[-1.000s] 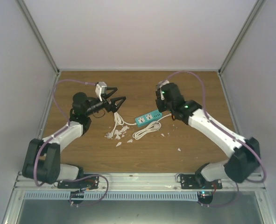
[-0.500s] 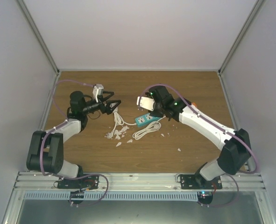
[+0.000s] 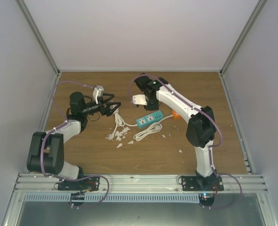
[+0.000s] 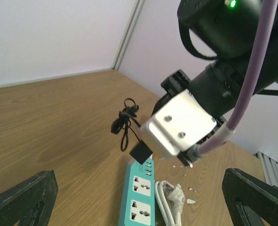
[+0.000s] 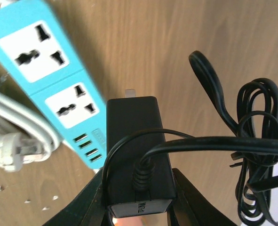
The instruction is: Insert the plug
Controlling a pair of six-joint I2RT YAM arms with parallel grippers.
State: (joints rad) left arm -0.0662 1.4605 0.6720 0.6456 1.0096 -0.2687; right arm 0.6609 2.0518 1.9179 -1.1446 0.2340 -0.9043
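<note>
The teal power strip (image 3: 149, 118) lies on the wooden table and also shows in the left wrist view (image 4: 141, 188) and the right wrist view (image 5: 49, 80). My right gripper (image 3: 145, 104) is shut on a black plug adapter (image 5: 136, 155) and holds it above the table, just past the strip's USB end, prongs pointing down. The adapter (image 4: 141, 151) also shows in the left wrist view. Its black cable (image 5: 251, 132) hangs in loops beside it. My left gripper (image 3: 116, 107) is open and empty, left of the strip, facing it.
The strip's white cord (image 3: 146, 132) lies coiled in front of it. White fragments (image 3: 117, 136) are scattered to the left of the cord. A small orange piece (image 3: 175, 114) sits right of the strip. Enclosure walls stand on three sides.
My right arm has swung left and away over the strip's far end with the adapter in its grip. My left gripper has drawn back slightly to the left and stays open.
</note>
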